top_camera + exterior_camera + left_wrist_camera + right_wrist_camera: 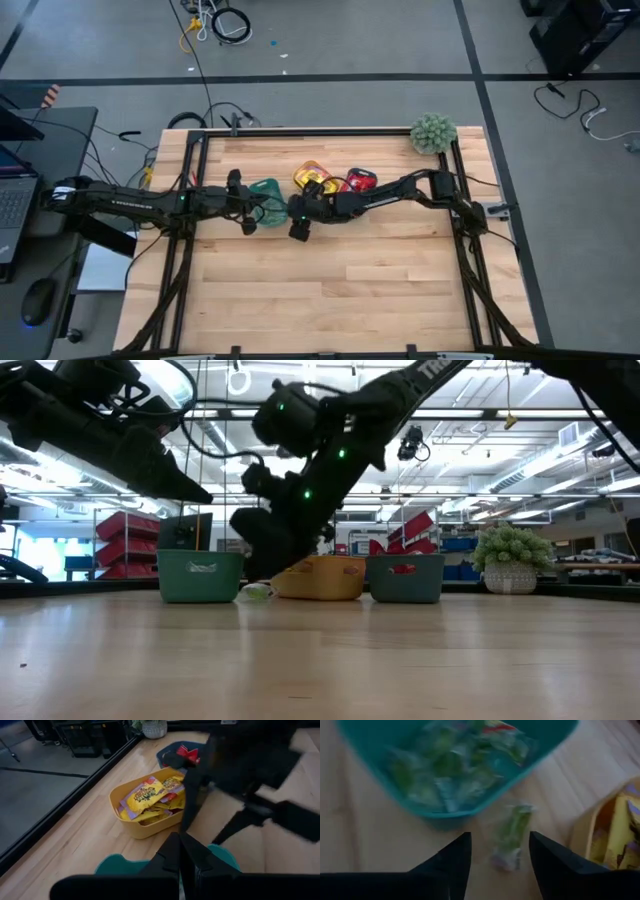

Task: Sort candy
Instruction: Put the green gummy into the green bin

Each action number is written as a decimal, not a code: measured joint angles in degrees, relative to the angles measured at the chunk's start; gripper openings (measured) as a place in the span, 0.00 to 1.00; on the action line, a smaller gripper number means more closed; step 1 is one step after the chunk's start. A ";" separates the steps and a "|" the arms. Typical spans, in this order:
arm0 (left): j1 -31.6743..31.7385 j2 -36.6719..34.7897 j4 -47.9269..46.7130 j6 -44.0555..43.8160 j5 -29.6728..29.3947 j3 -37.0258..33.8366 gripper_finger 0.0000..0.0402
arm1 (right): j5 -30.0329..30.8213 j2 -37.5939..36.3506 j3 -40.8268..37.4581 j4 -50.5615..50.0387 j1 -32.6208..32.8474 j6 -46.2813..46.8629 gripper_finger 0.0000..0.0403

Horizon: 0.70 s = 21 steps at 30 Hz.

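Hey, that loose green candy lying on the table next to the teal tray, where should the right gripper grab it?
Across its narrow middle, from straight above: the green candy lies flat and lengthwise between the open right gripper fingers, clear of the teal tray wall.

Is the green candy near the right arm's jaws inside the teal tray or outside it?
Outside. The green candy lies on the wooden table beside the teal tray, between the open jaws of the right gripper.

A large robotics lab or workshop hall: grey taped floor (400, 40) with loose cables (225, 25) at eleven o'clock, a laptop desk (30, 180) at nine, and bright ceiling lights (560, 455) over red storage shelving (125, 540) behind the wooden table (330, 290).
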 joint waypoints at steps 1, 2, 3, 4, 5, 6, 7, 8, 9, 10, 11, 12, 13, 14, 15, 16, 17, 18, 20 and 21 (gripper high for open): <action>-0.06 -0.02 0.14 -0.02 0.00 0.00 0.00 | 0.43 0.20 0.00 0.13 -0.32 0.65 0.46; -0.06 -0.02 -0.01 -0.02 0.00 0.00 0.00 | 0.68 0.50 -0.02 0.17 -0.65 1.30 0.45; -0.08 -0.01 -0.14 -0.02 0.01 0.00 0.00 | 0.89 1.00 0.01 1.15 -0.91 1.47 0.44; -0.15 0.01 -0.10 -0.02 0.00 0.00 0.00 | 1.13 1.15 0.06 1.51 -1.20 1.59 0.43; -0.17 0.01 -0.18 -0.02 0.02 0.00 0.00 | 1.48 1.26 0.03 0.90 -1.48 1.61 0.41; -0.21 0.01 -0.15 -0.02 0.00 0.00 0.00 | 1.56 1.66 0.02 0.89 -1.72 1.58 0.40; -0.26 0.01 -0.17 -0.03 0.01 0.00 0.00 | 1.54 1.95 0.02 1.43 -2.01 1.54 0.38; -0.28 -0.02 -0.39 -0.02 0.02 0.00 0.00 | 1.22 2.05 0.02 1.16 -2.28 1.44 0.36; -0.28 -0.02 -0.41 -0.02 0.00 0.00 0.00 | 0.44 2.08 0.02 0.47 -2.54 1.32 0.33; -0.28 -0.02 -0.39 -0.05 0.01 0.00 0.00 | -0.52 2.27 0.02 0.41 -2.70 1.28 0.30; -0.28 -0.02 -0.55 -0.08 0.01 0.00 0.00 | -1.21 2.65 0.02 1.06 -2.83 1.25 0.26; -0.28 -0.02 -0.55 -0.08 0.00 0.00 0.00 | -1.62 2.73 0.02 1.02 -2.95 1.11 0.21; -0.28 -0.02 -0.53 -0.15 0.01 0.00 0.00 | -1.63 2.73 0.02 0.69 -2.97 0.76 0.15; -0.28 -0.02 -0.50 -0.37 -0.02 0.00 0.00 | -1.67 2.73 0.02 0.66 -2.93 0.23 0.09; -0.28 -0.05 -0.47 -0.50 -0.22 0.00 0.00 | -1.66 2.51 0.04 0.61 -2.76 -0.35 0.05; -0.29 -0.33 -0.55 -0.59 -0.60 -0.01 0.00 | -1.56 2.04 0.04 0.21 -2.55 -0.66 0.03; -0.32 -0.51 -0.47 -1.12 -0.65 -0.02 0.00 | -1.48 1.60 0.04 -0.31 -2.31 -0.70 0.03; -0.32 -0.94 -0.15 -1.48 -0.81 -0.02 0.00 | -1.48 0.78 0.04 -0.71 -2.20 -0.54 0.04; -0.32 -2.25 -0.51 -1.66 -1.36 -0.02 0.00 | -1.41 -1.32 0.04 -2.38 -2.03 0.20 0.04; -0.32 -2.92 -0.27 -1.85 -1.56 -0.02 0.00 | -0.98 -2.69 0.06 -3.39 -2.05 0.99 0.03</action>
